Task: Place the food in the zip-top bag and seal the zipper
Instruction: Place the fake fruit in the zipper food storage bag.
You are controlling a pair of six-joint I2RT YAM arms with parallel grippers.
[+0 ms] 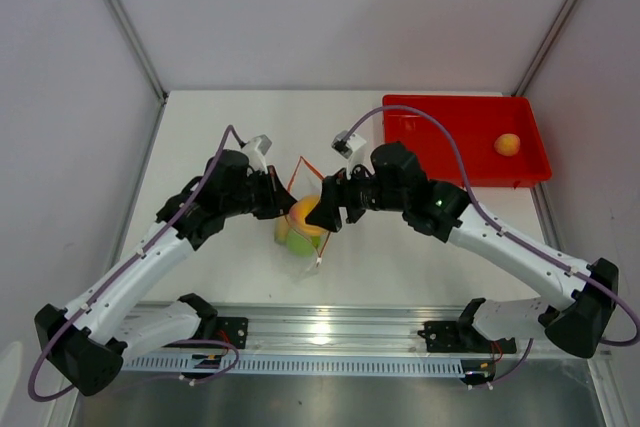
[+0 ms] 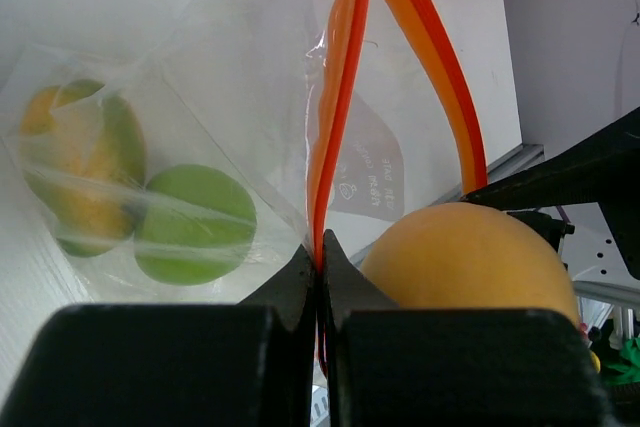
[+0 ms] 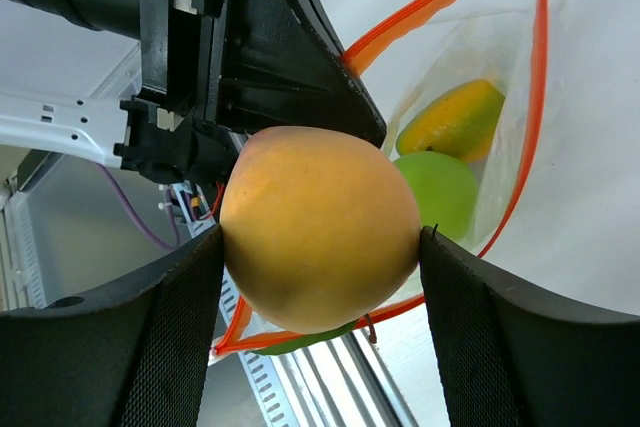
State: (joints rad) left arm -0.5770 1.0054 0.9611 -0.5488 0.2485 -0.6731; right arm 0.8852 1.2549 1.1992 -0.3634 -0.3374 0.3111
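Left gripper [image 2: 319, 282] pinched zipper [image 2: 338, 107], fully closed; right gripper [image 3: 320, 257], jaws wide, gripped 1 peach [image 3: 315, 202]; red tray [image 1: 440, 145] at 2 o'clock.

Clear bag [image 2: 240, 87] open mid-table, orange-red zipper [image 2: 340, 97] unsealed, green apple [image 2: 195, 222] and yellow-green mango [image 2: 85, 167] touching inside. One orange-yellow peach [image 3: 320, 227] hangs at its mouth; the other peach [image 1: 507, 144] lies far right.

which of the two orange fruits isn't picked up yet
The orange fruit alone in the red tray; the other fruit sits in the right gripper at the zip-top bag.
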